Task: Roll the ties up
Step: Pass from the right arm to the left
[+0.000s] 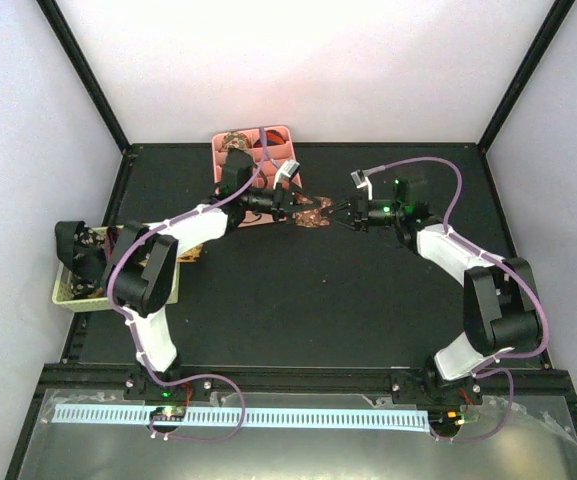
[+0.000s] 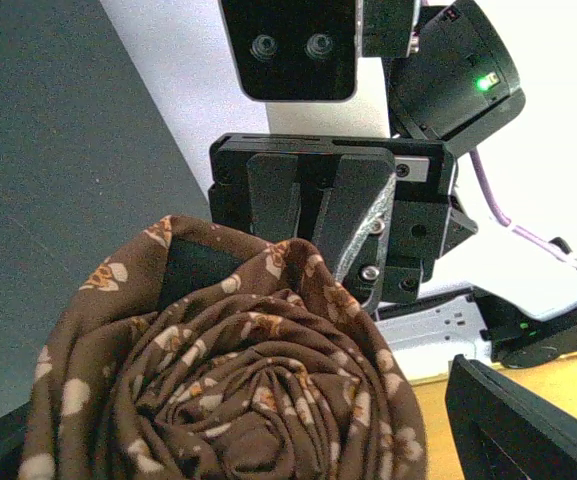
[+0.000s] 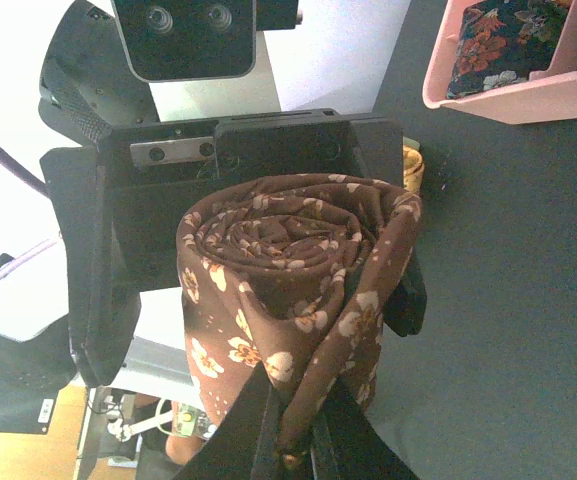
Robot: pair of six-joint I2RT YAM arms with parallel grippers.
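A brown tie [image 1: 314, 212] with pale flowers, wound into a round roll, hangs in the air over the back middle of the black table, between both grippers. My right gripper [image 3: 293, 425] is shut on the loose outer edge of that roll [image 3: 288, 270]. From the opposite side my left gripper [image 2: 248, 430] stands open around the roll [image 2: 238, 380]. One finger [image 3: 408, 300] of the left gripper lies against the fabric. The other finger [image 3: 88, 300] stays apart from it. More ties lie in the pink tray and the basket.
A pink divided tray [image 1: 280, 133] stands at the back edge, holding rolled ties [image 3: 488, 45]. A pale woven basket [image 1: 66, 292] with loose ties [image 1: 93, 240] sits at the table's left edge. The black frame posts rise at the back corners.
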